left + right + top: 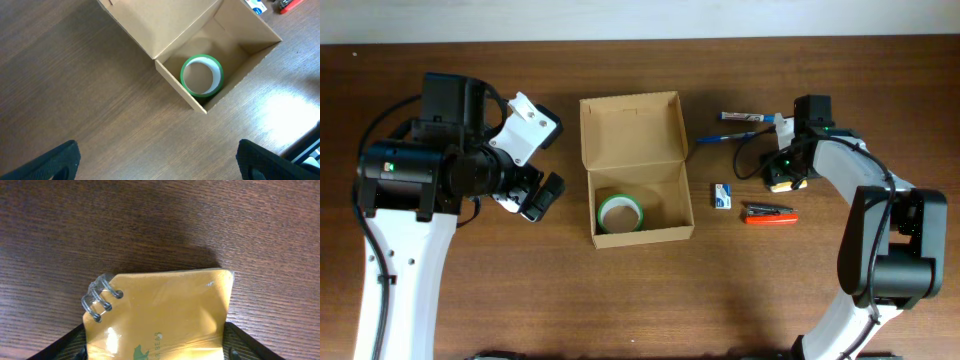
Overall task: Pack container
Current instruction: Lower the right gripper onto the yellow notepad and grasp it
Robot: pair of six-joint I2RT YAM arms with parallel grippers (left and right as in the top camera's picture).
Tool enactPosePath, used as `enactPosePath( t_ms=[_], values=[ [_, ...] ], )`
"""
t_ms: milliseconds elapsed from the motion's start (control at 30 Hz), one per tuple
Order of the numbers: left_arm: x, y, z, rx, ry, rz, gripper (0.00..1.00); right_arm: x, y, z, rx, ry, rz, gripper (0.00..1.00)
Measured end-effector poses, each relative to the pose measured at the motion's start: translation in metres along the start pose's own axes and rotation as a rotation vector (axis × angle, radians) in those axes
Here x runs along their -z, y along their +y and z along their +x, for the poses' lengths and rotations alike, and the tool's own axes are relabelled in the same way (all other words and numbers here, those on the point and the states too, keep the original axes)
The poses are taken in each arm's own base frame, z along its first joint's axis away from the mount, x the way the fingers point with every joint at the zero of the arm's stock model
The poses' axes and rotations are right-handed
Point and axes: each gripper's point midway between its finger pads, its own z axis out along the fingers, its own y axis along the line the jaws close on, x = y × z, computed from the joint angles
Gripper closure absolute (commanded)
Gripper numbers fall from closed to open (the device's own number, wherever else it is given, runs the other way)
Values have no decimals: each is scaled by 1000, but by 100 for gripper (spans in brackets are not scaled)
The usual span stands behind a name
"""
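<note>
The container is a tan cardboard box in the middle of the table, its lid flap hinged open toward the back. A green tape roll lies flat inside; the left wrist view shows that roll in the box. My left gripper hovers left of the box, open and empty. At the right, my right gripper is down on a yellow spiral notepad lying on the table. Its fingers are closing on both side edges of the pad.
Right of the box lie a blue pen, a second blue pen, a small white-and-blue eraser and a red stapler-like item. Bare wood surrounds my left arm.
</note>
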Motion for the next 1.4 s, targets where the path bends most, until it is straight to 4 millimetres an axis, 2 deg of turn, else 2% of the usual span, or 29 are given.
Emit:
enactPosePath(
  t_ms=[333,400,533,600,633,667,767,867,1233,1400],
  values=[
    [0,0,0,0,0,0,0,2,0,0,-35,9,-2,31],
    [0,0,0,0,0,0,0,7,0,-1,-46,20,-5,32],
    [0,0,0,0,0,0,1,15,3,14,-58,110,-23,32],
    [0,0,0,0,0,0,0,23,3,13,-62,135,-28,31],
    [0,0,0,0,0,0,0,29,1,8,-65,132,-28,27],
    [0,0,0,0,0,0,0,35,0,2,-72,121,-25,17],
    [0,0,0,0,0,0,0,52,-8,-29,-80,43,-9,1],
    [0,0,0,0,0,0,0,58,-11,-38,-80,15,-3,1],
    [0,0,0,0,0,0,1,57,-5,-36,-82,22,-37,1],
    [0,0,0,0,0,0,0,57,-3,-30,-75,48,-45,1]
  ],
)
